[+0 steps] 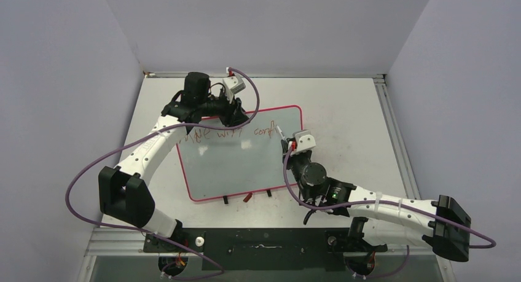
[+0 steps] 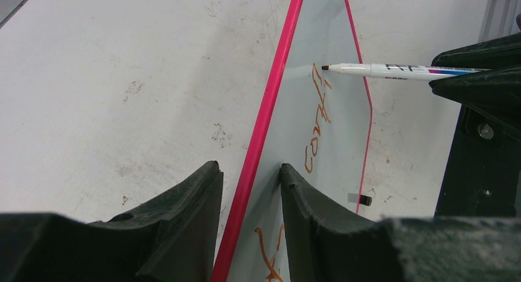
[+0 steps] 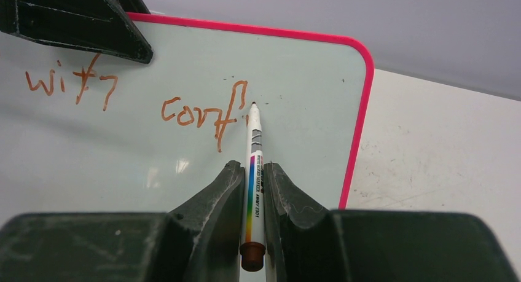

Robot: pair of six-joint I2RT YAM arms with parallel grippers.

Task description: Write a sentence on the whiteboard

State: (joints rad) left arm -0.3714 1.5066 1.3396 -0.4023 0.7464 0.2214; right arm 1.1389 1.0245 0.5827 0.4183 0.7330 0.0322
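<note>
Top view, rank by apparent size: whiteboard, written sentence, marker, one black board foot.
whiteboard, largest
sentence, next
marker and foot look alike; the right claw hides part of the marker, so unranked

Overhead camera looks down; both wrist cameras (close) share the whiteboard (image 1: 246, 165)

The whiteboard (image 1: 246, 165) stands on the table (image 1: 344, 110), its two feet (image 1: 225, 199) along its near edge. The sentence (image 1: 236, 133) runs along the board's far edge, from the left corner towards the right. The left gripper (image 1: 236, 115) straddles that far edge over the first words, one finger on each side of the rim. The right gripper (image 1: 289, 145) sits at the board's right edge with the marker (image 1: 281, 133) clamped between its fingers. The marker's tip rests against the board's face, just right of the last letter written.
</note>
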